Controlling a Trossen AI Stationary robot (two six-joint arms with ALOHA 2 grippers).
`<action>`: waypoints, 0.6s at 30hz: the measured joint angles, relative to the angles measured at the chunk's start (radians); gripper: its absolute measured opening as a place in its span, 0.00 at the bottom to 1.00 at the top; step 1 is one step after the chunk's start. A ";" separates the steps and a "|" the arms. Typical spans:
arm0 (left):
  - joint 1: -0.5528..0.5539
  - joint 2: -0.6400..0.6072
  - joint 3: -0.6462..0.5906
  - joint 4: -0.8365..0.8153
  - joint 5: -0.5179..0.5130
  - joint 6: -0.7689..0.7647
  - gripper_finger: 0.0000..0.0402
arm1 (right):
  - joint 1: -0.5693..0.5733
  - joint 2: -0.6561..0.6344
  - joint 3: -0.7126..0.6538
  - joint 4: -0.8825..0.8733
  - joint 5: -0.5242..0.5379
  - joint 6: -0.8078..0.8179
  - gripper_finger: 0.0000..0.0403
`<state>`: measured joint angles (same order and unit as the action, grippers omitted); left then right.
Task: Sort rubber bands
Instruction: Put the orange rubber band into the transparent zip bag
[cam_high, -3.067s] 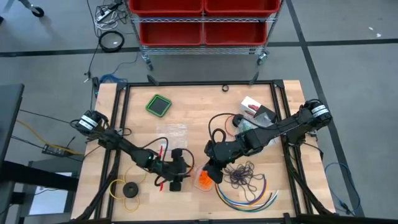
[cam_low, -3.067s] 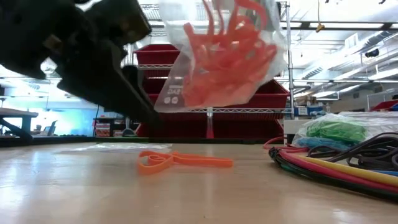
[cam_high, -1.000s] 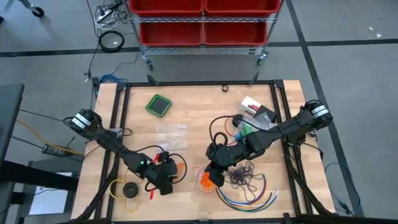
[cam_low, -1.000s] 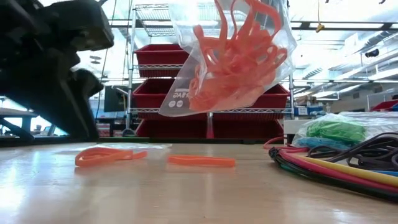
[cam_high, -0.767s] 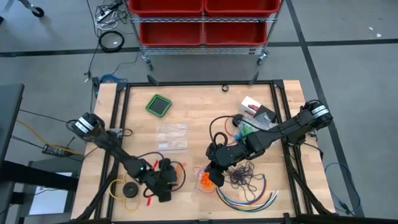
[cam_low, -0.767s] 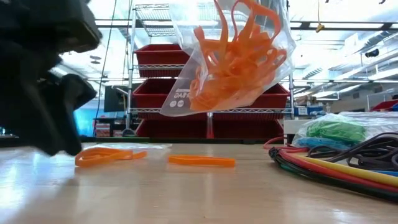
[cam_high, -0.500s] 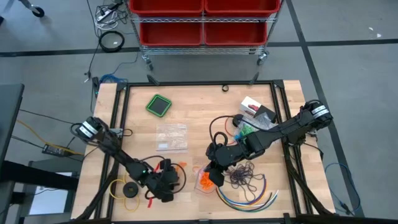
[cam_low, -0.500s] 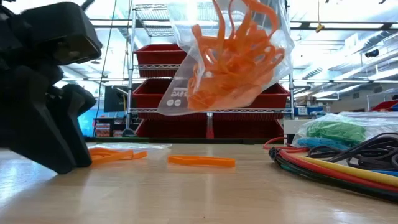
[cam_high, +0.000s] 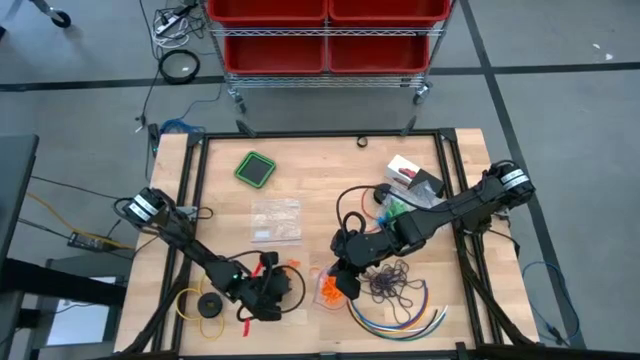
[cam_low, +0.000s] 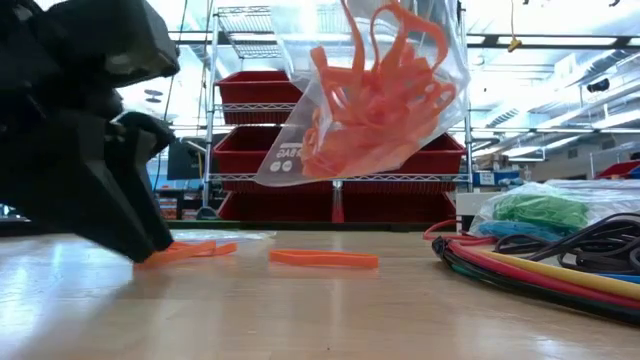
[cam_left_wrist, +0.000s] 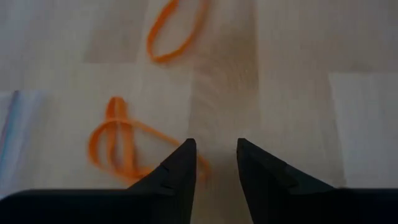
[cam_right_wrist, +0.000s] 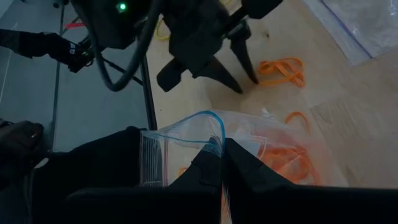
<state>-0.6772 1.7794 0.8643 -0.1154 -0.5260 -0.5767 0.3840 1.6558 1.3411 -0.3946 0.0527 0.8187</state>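
The left hand (cam_low: 150, 250) has come down near the desk's front edge; its fingers, apart, now seem to straddle a loose orange rubber band (cam_left_wrist: 118, 144). The right hand (cam_right_wrist: 222, 163) stays clamped on the clear plastic bag of orange bands (cam_low: 370, 95), so pickup looks near.

The table (cam_high: 320, 215) is pale wood with a black frame. Orange bands (cam_low: 322, 259) lie on it, and more orange ones fill a clear bag (cam_low: 375, 95). A green bunch (cam_low: 540, 212) sits far right. Cables (cam_high: 400, 315) at the near right run yellow, green, blue and red, by a dark purple tangle (cam_high: 392, 283). A green-rimmed dark pad (cam_high: 255, 168) lies far left; yellow loops lie around a black disc. Red bins (cam_high: 325, 30) stand behind.
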 joint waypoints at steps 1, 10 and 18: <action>0.001 0.000 0.000 0.002 -0.007 -0.002 0.30 | 0.000 0.000 0.000 0.000 0.000 0.000 0.01; 0.005 0.002 0.000 -0.037 -0.088 -0.052 0.29 | 0.000 0.000 0.000 0.000 0.005 -0.007 0.01; 0.039 0.065 0.002 0.030 0.056 -0.055 0.26 | 0.000 0.000 0.000 0.004 0.013 -0.011 0.01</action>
<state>-0.6384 1.8447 0.8667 -0.0854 -0.4703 -0.6316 0.3840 1.6558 1.3411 -0.3911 0.0658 0.8078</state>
